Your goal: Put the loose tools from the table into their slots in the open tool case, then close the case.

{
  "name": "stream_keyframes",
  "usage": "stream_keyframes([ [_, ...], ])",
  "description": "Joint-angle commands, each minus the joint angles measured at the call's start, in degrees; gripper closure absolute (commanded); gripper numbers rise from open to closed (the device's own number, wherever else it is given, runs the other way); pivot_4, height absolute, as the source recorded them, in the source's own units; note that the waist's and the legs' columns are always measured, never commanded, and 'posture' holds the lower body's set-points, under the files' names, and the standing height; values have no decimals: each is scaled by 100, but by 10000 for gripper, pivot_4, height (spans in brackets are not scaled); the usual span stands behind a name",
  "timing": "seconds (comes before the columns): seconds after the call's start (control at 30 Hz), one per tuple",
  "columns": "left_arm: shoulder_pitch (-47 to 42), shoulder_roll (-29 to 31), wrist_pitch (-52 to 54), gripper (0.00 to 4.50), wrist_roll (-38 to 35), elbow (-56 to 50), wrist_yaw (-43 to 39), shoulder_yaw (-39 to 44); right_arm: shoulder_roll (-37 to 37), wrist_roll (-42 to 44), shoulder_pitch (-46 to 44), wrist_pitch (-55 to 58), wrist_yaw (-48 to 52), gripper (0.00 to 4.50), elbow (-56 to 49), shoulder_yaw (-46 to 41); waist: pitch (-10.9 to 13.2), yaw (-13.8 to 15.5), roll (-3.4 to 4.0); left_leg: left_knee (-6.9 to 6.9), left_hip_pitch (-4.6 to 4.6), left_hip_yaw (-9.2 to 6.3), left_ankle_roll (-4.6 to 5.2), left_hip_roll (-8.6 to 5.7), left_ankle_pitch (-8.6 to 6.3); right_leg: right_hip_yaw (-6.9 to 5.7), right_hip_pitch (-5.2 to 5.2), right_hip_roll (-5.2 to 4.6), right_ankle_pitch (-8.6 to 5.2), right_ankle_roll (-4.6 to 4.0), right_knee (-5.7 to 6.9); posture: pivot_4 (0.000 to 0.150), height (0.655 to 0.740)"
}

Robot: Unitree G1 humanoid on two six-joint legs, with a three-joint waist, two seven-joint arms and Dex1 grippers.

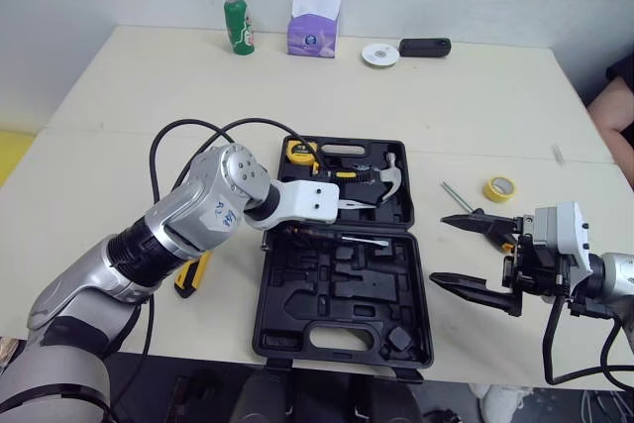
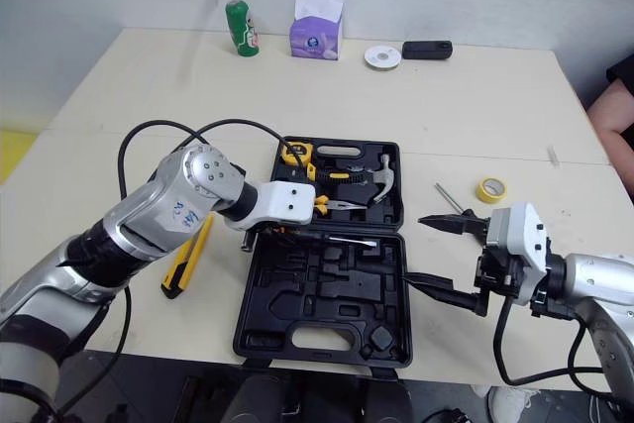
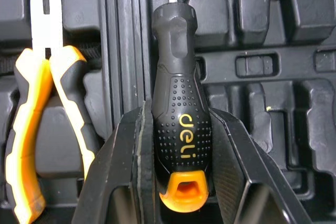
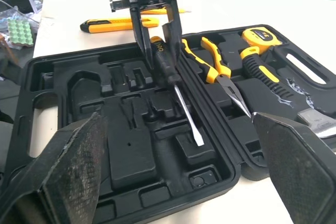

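A yellow utility knife [image 2: 186,257] lies loose on the table, left of the tool case [image 1: 421,284]. The left gripper [image 3: 181,114] is clamped on the screwdriver [image 3: 173,40] at the fat end of its handle, holding it low over the case's near half, beside the hinge, blade pointing right. It looks light and stiff, and the dotted rubbery handle should hold firm (the bare steel blade would likely slip), so the handle is the place to grip. Pliers [image 4: 212,61] and a hammer [image 1: 381,177] sit in the far half. Right of the case, the right gripper [image 1: 438,249] hovers spread wide and empty, near another screwdriver and a tape roll [image 1: 499,188].
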Motion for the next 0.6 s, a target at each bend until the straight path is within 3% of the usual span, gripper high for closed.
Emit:
stream_keyframes([
  [0.03, -126, 68, 52, 34955, 91, -151, -138, 5, 38, 91, 49, -32, -57, 0, -253, -197, 0, -2, 0, 0, 0, 0, 0, 0, 0, 1, 0, 0, 0, 0, 0, 1500, 7400],
  [0.27, -115, 203, 40, 34955, 159, -255, -390, -66, 37, 94, 50, -40, -95, 0, -260, -154, 0, -4, 0, 3, 0, 0, 0, 1, 0, 1, 0, 0, 0, 0, 2, 1500, 7400],
  [0.6, -182, -151, 32, 34955, 329, 120, -215, -51, 59, 86, -34, -48, -111, 0, -228, -54, 0, 5, 0, 14, -2, -4, 2, 0, -1, 0, 4, 0, 0, 0, 4, 1500, 7400],
])
